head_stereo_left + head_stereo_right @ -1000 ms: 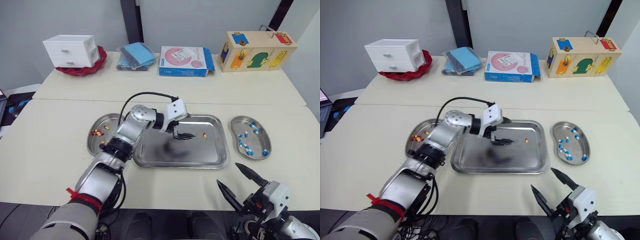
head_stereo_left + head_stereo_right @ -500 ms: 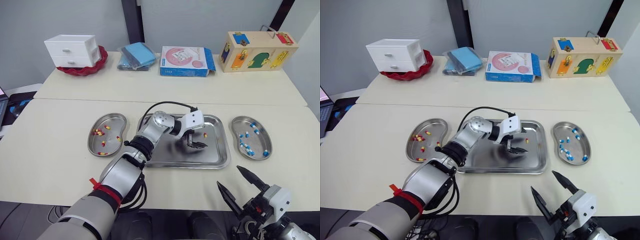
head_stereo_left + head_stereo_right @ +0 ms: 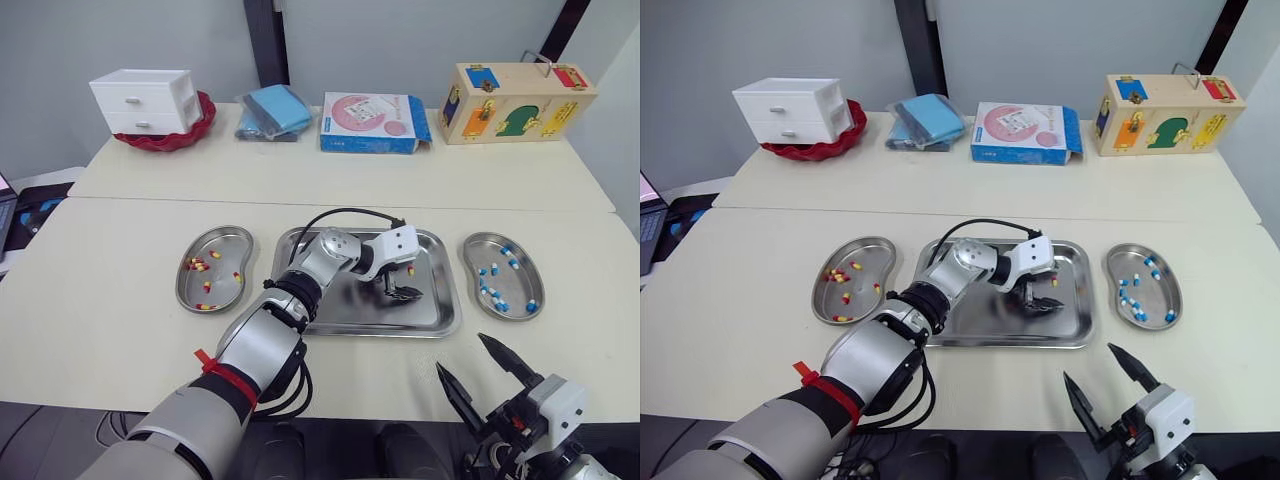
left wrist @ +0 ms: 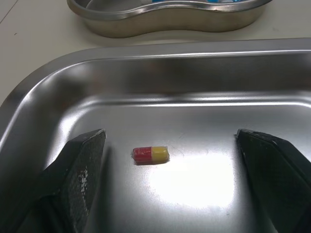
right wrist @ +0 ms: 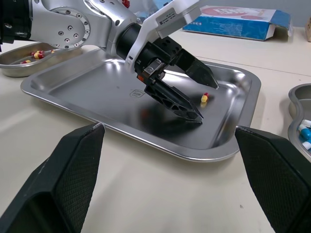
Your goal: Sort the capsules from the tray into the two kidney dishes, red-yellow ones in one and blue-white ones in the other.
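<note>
One red-yellow capsule [image 4: 151,154] lies on the steel tray [image 3: 350,312], near its right end. My left gripper [image 3: 405,290] hovers low over it, open. The capsule sits between the spread fingertips [image 4: 92,145], touching neither. The left kidney dish [image 3: 222,250] holds several red-yellow capsules [image 3: 196,265]. In the right kidney dish [image 3: 520,282] are several blue-white capsules [image 3: 488,292]. My right gripper [image 3: 460,352] is open and holds nothing. It sits near the table's front edge, below the tray's right corner.
Along the back of the table stand a white drawer unit [image 3: 142,100] in a red bowl, a folded blue cloth [image 3: 272,110], a blue-pink box [image 3: 372,122] and a wooden toy box [image 3: 515,100]. A black cable [image 3: 340,212] arches over the left arm.
My left gripper has travelled right across the tray, from its middle to the capsule near the right end. The right gripper has hardly moved.
</note>
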You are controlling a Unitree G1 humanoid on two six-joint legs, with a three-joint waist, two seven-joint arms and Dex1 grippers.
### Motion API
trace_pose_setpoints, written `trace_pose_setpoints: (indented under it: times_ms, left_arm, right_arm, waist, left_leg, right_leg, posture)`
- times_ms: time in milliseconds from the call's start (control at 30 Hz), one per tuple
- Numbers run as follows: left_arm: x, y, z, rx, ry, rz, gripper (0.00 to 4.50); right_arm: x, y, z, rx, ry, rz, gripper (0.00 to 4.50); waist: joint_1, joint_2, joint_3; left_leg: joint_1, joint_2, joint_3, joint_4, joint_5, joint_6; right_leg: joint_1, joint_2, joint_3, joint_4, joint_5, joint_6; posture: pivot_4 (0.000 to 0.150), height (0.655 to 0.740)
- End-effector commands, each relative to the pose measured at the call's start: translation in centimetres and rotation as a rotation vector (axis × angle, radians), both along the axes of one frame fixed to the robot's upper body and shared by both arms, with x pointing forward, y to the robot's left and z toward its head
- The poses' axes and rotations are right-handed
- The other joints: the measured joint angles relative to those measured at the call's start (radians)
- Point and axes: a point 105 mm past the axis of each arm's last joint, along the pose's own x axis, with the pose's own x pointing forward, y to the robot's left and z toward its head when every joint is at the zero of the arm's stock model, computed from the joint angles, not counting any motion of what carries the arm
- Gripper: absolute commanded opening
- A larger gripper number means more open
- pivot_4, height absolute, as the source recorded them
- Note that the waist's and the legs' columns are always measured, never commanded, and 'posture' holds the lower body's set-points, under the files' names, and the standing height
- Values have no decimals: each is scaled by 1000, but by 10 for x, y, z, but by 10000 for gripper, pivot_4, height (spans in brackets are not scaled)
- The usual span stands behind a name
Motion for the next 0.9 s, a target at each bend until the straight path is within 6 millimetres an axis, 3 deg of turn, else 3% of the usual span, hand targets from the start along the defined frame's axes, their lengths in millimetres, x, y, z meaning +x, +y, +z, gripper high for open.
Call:
trace_pose_setpoints:
  times_ms: [33, 333, 900]
  left_arm:
    - [3, -4, 8, -6, -27, 0, 39478]
    - [6, 3, 4, 25, -31, 18, 9724]
    - [5, 5, 2, 29, -27, 17, 9724]
  right_arm:
    - [-2, 4, 12, -1, -53, 3, 45000]
    - [-1, 2, 11, 1, -54, -11, 45000]
    - [-1, -1, 12, -5, -60, -18, 45000]
  waist:
    - [0, 0, 0]
    - [0, 0, 0]
    - [0, 0, 0]
  left_leg:
    - [0, 0, 0, 0, 0, 0]
    - [0, 0, 0, 0, 0, 0]
    - [0, 0, 0, 0, 0, 0]
  right_leg:
    - [0, 0, 0, 0, 0, 0]
    - [0, 0, 0, 0, 0, 0]
    - [0, 0, 0, 0, 0, 0]
  posture:
    - [1500, 7400]
    - [1500, 7400]
    - [1500, 7400]
